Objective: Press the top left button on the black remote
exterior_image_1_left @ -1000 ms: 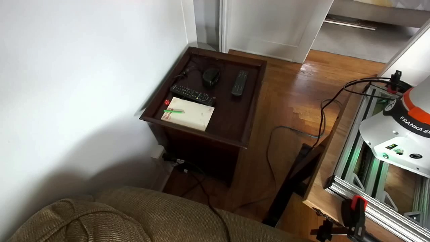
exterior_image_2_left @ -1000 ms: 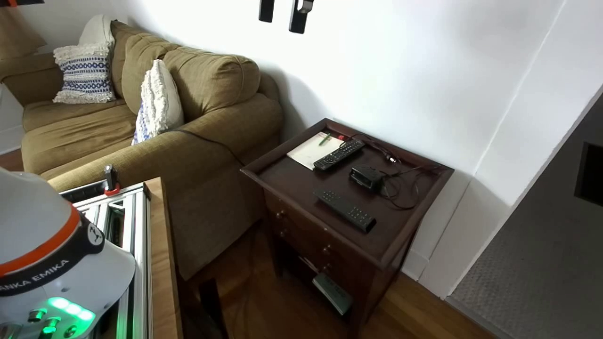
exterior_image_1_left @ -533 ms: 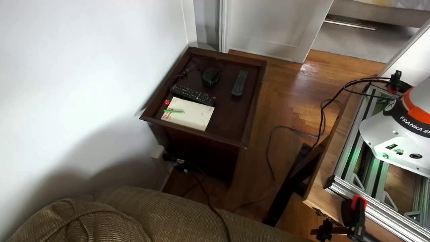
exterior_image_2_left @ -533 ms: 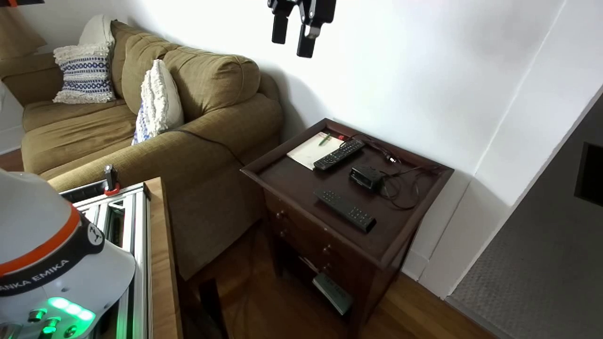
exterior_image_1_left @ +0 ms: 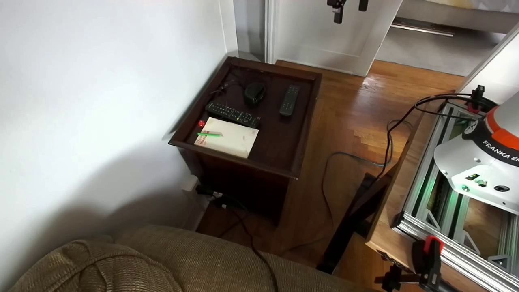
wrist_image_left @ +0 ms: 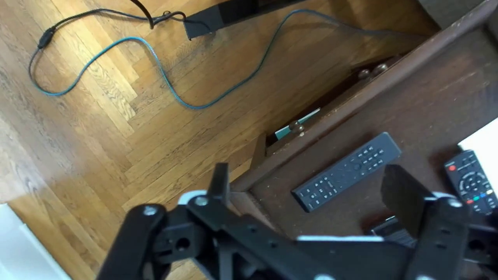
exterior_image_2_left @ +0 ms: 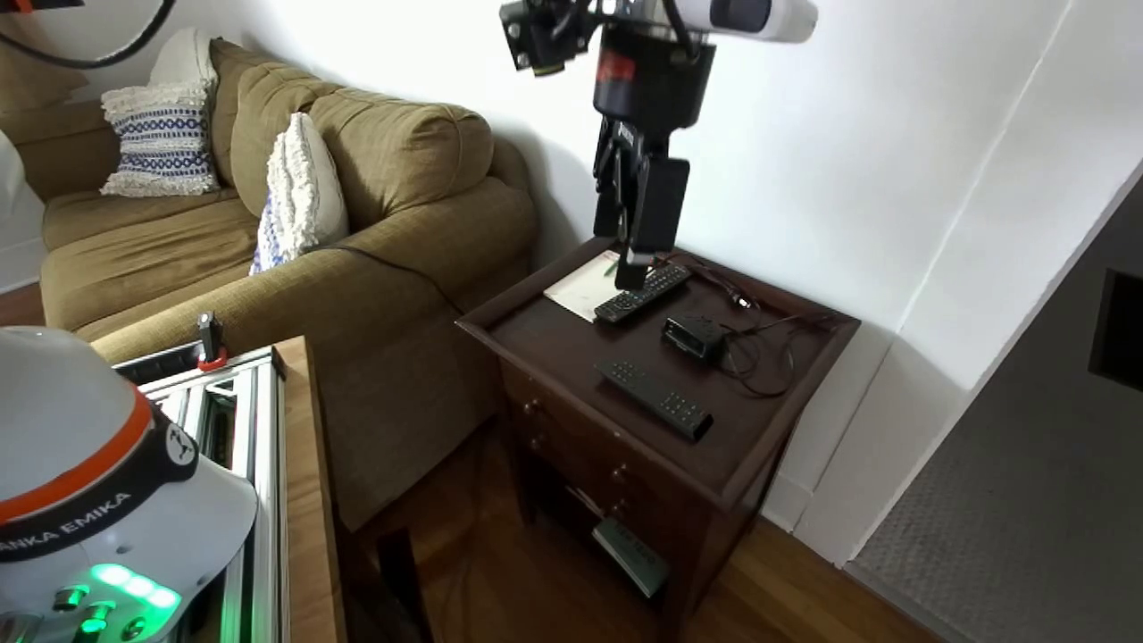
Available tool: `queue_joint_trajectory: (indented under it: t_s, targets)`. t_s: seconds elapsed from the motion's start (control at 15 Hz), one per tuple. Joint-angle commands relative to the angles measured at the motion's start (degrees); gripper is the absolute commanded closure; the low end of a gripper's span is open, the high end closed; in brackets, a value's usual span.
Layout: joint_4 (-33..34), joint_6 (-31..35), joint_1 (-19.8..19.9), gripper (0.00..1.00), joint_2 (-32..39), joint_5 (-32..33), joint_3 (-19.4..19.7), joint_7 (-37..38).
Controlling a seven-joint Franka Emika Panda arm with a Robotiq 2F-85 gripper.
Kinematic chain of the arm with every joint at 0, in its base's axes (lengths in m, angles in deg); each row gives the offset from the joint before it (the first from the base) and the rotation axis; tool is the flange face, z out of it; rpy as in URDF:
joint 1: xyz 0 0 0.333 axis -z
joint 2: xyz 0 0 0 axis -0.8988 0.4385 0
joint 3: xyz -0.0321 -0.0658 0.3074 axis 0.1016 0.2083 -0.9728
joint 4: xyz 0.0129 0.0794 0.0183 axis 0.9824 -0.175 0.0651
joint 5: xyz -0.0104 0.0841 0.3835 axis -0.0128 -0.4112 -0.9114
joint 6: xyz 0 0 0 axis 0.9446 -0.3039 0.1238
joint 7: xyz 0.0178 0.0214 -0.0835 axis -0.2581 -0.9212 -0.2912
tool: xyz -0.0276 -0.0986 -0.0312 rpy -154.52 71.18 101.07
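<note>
The gripper [wrist_image_left: 306,175] is spread wide, its two fingers well apart with nothing held between them. In an exterior view it hangs with the fingers pointing down toward the counter [exterior_image_2_left: 545,344], hiding part of what lies behind it. The slim black remote [wrist_image_left: 346,172] lies flat on the counter, buttons facing up, near the edge with the drawer knobs [wrist_image_left: 297,127] and running roughly along it. In the wrist view this remote shows in the space between the fingers; in both exterior views the gripper is well apart from it. A remote with coloured buttons [exterior_image_1_left: 233,115] lies just beside a white booklet [exterior_image_1_left: 234,140]; whether the two touch is hard to tell. A green pen [exterior_image_1_left: 209,134] rests on the booklet, and a small red object [exterior_image_1_left: 201,123] sits near its corner. A black box [exterior_image_2_left: 694,338] stands between the two remotes, and a brown couch [exterior_image_2_left: 446,214] is near the counter.
</note>
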Motion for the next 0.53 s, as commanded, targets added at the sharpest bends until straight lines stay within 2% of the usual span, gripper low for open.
queue_joint_trajectory:
  t_s: [0.0,0.2,0.47]
  targets:
    - [-4.21,9.53,0.56,0.00,3.32,1.29,0.10,7.96]
    - [-7.23,20.04,0.74,0.00,7.11,2.63,0.67,10.60]
    - [-8.06,27.29,-0.07,0.00,12.99,2.74,1.42,14.58]
